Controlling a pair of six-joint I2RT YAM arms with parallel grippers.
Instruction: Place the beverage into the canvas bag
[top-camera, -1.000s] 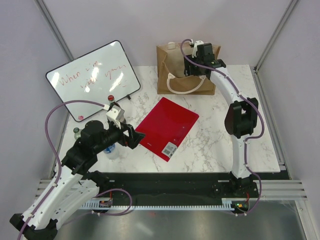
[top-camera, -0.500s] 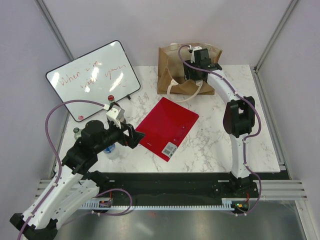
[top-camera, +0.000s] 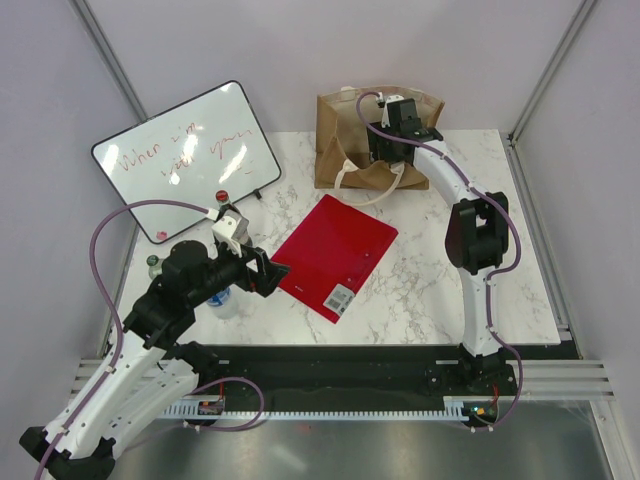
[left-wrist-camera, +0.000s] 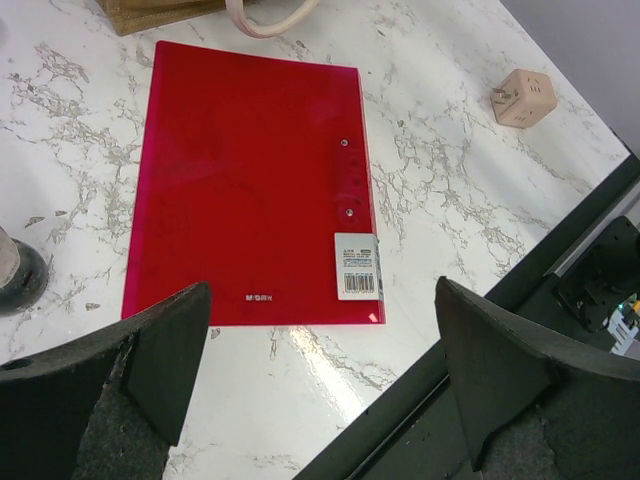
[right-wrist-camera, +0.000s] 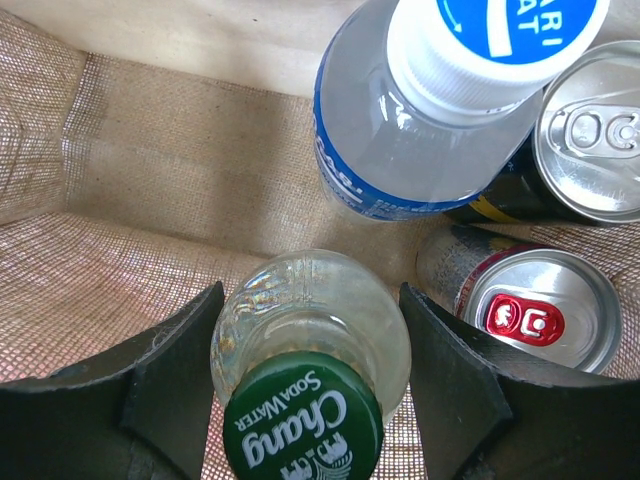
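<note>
Action inside the bag (right-wrist-camera: 150, 180): the right end effector (right-wrist-camera: 310, 352) grips the soda bottle (right-wrist-camera: 305, 340), green cap up, just beside a water bottle (right-wrist-camera: 430, 120) and 2 cans (right-wrist-camera: 545, 310). Best play: seat the base on the bag floor, release gently, then lift straight out. The left end effector (left-wrist-camera: 320, 340) hangs wide open over the red folder (left-wrist-camera: 250, 170).

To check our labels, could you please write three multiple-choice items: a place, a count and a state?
1. Where is the green-capped Chang soda water bottle? A. on the red folder B. in the canvas bag C. on the whiteboard
2. How many cans are in the bag? A. none B. two C. four
3. The left gripper is: A. open B. shut on a can C. out of view
Answers: B, woven walls surround it; B, two ring-pull tops show; A, its fingers stand apart, nothing between.
</note>
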